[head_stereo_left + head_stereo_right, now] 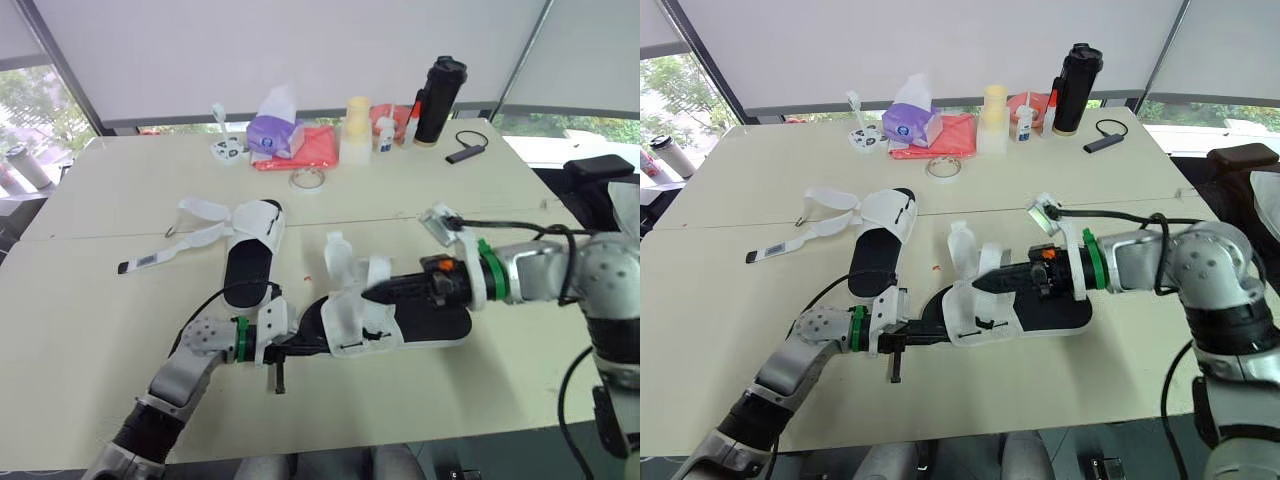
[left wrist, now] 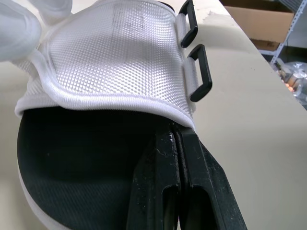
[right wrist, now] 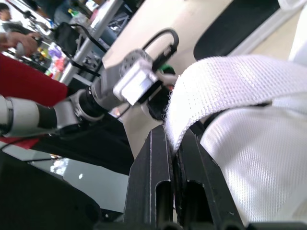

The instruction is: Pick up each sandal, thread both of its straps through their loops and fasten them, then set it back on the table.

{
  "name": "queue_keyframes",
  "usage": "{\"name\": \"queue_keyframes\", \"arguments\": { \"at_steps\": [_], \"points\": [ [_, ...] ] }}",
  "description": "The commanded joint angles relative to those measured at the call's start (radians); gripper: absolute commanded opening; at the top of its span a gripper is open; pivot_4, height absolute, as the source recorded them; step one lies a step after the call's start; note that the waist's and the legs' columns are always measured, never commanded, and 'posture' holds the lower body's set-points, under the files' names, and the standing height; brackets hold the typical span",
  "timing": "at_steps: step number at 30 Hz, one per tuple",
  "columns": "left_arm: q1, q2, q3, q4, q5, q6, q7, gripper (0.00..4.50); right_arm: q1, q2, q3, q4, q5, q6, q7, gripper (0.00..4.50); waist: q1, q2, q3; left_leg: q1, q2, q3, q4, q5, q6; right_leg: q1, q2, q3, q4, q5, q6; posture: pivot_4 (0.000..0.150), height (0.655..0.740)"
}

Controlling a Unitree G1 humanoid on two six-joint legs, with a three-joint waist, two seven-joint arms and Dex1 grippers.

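Observation:
Two white sandals with black footbeds lie on the cream table (image 1: pixel 120 190). The far sandal (image 1: pixel 250 262) rests at centre left, its straps (image 1: pixel 205 212) spread loose. The near sandal (image 1: pixel 410 320) lies across the front. My left gripper (image 1: pixel 303 346) is shut on the edge of its white mesh upper (image 2: pixel 110 52), beside two black loops (image 2: pixel 197 72). My right gripper (image 1: pixel 368 294) comes in from the right, shut on a white strap (image 3: pixel 225 81) of that sandal. Another strap (image 1: pixel 335 252) stands up behind the right gripper.
Along the back edge stand a purple tissue pack (image 1: pixel 273 135), a red cloth (image 1: pixel 318 148), a tape roll (image 1: pixel 306 179), a cream cup stack (image 1: pixel 357 130), small bottles (image 1: pixel 386 140), a black flask (image 1: pixel 440 100) and a black dongle with cord (image 1: pixel 466 150).

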Motion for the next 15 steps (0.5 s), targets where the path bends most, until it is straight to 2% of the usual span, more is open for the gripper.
{"name": "queue_keyframes", "arguments": {
  "at_steps": [1, 7, 15],
  "points": [
    [0.003, -0.004, -0.014, 0.000, 0.009, -0.006, 0.005, 0.00, -0.052, -0.005, 0.077, 0.041, -0.130, -0.025, 0.138, 0.05, -0.001, 0.000, 0.000, 0.000, 0.000, 0.000, 0.000, 0.000, 0.000, 0.000, 0.000, 0.000, 0.000, 0.000, 0.000, 0.150, 0.7400],
    [0.028, 0.008, -0.011, -0.022, 0.007, -0.004, 0.014, 0.00, -0.145, -0.044, 0.317, 0.140, -0.433, -0.179, 0.487, 0.05, -0.004, 0.000, 0.000, 0.000, -0.001, 0.000, 0.000, 0.000, 0.000, -0.001, 0.000, 0.000, 0.000, 0.001, 0.003, 0.150, 0.7400],
    [0.040, 0.012, -0.010, -0.036, 0.007, 0.000, 0.028, 0.00, -0.297, 0.007, 0.468, 0.351, -0.674, -0.284, 0.771, 0.05, -0.009, 0.000, 0.000, 0.000, -0.001, 0.001, 0.000, 0.000, 0.000, -0.001, 0.000, 0.000, 0.001, 0.002, 0.003, 0.150, 0.7400]
  ]
}}
